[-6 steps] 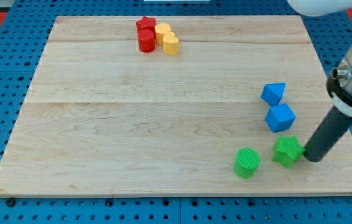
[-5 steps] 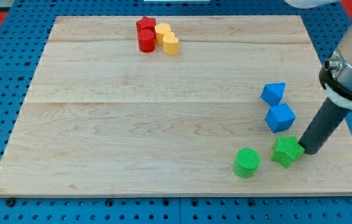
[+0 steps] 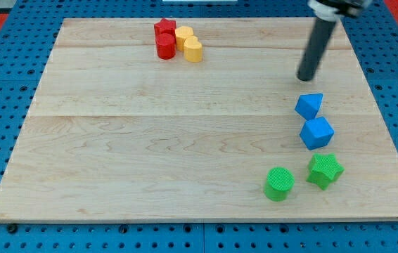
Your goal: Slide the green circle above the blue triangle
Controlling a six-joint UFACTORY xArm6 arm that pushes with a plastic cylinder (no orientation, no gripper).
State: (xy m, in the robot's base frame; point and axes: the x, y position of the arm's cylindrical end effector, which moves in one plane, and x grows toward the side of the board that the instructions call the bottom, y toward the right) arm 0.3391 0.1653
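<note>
Eight blocks sit on the wooden counter [image 3: 150, 140], in two groups well apart. Rod enters from the view's top right, leaning slightly, dark and straight. My tip [image 3: 304, 79] is above the blue triangle [image 3: 309, 105] in the view, near it but apart, touching no block. No tool with jaws here, only the plain rod, so nothing to open or close.

Right-hand group, upper to lower in the view: blue triangle, then a blue block with angled faces [image 3: 317, 133] just below it, a narrow gap or contact between them; cannot tell which. Lower again, green star [image 3: 324, 171] just beneath the angled blue block. Green circle [image 3: 279, 184] lies to the view's left of the star, close beside it but apart, near the counter's bottom edge.

Far group at the view's top left of centre: red star [image 3: 164, 29], red cylinder [image 3: 165, 46] right below it, yellow block [image 3: 183, 34] (shape unclear) and yellow heart [image 3: 193, 50] pressed against their right sides.

Room: broad bare wood across the middle and the view's left. Strip between the blue blocks and the counter's right edge is narrow. Bare wood between my tip and the counter's top edge. Blue pegboard [image 3: 2, 105] surrounds the counter.
</note>
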